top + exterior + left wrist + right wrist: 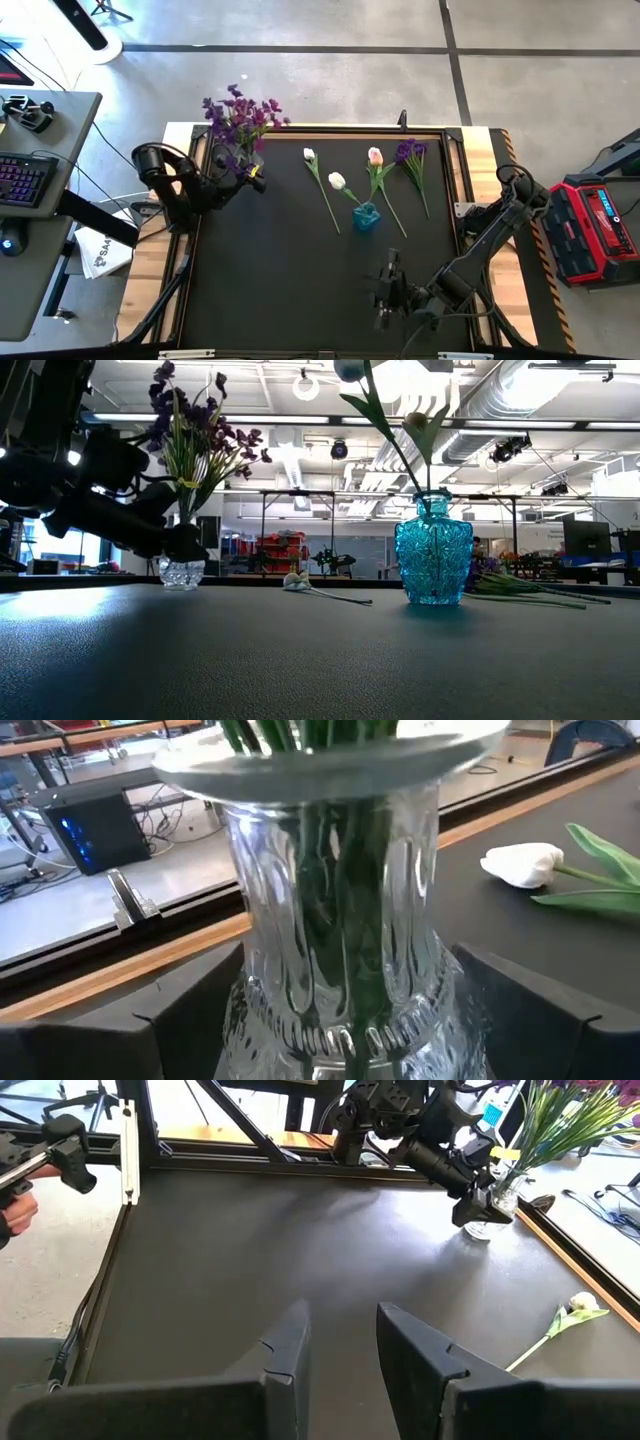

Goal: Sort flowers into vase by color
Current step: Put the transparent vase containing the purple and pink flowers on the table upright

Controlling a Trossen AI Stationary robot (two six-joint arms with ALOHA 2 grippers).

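A clear glass vase (248,158) with purple sprigs (240,112) stands at the table's far left corner. My left gripper (254,176) is open, its fingers (150,1020) on either side of the vase's lower body (340,920). A blue glass vase (366,216) at mid-table holds a white tulip (337,181) and a pink one. Lying flat on the mat are a white tulip (309,155), a pink tulip (375,156) and a purple sprig (410,152). My right gripper (385,292) hovers open near the near edge, apart from everything. My left gripper comes level at the clear vase from the table's left, one finger on each side of its lower body (250,1010). Whether the fingers touch the glass I cannot tell. The vase stands upright on the mat.
A wooden rim (480,150) frames the black mat. Open mat (250,1240) lies between my right gripper and the left arm. A desk with a keyboard (25,180) stands off the left, a red case (597,222) off the right. A person's hand (12,1210) shows beyond the table.
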